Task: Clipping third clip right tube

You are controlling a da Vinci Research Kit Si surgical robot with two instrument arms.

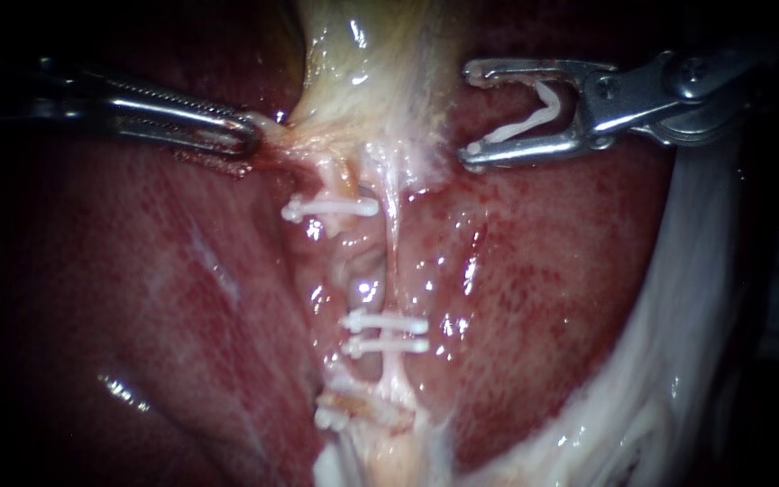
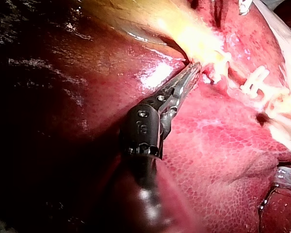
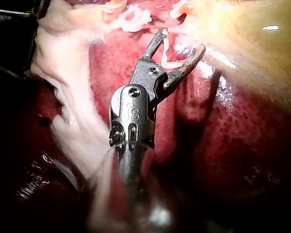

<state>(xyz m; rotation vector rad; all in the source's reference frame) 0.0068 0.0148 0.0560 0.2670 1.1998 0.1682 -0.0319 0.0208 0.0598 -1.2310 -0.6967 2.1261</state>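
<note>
My right instrument (image 1: 472,115) comes in from the upper right, its jaws wide apart with an open white clip (image 1: 525,122) seated between them, touching both. It hovers to the right of the pale gallbladder (image 1: 371,63), clear of the tubes. The thin right tube (image 1: 393,243) runs down the middle and carries two white clips (image 1: 386,332) low down. The left tube bears one clip (image 1: 331,209). My left instrument (image 1: 250,135) is shut on pale tissue at the gallbladder's base. The wrist views show the same grip (image 2: 194,68) and the loaded clip (image 3: 167,56) in the right instrument (image 3: 182,40).
Dark red liver (image 1: 137,298) surrounds the tubes on both sides. A white band of tissue (image 1: 678,343) runs down the right edge under my right instrument's shaft. Another white clip (image 1: 331,417) sits on frayed tissue at the bottom.
</note>
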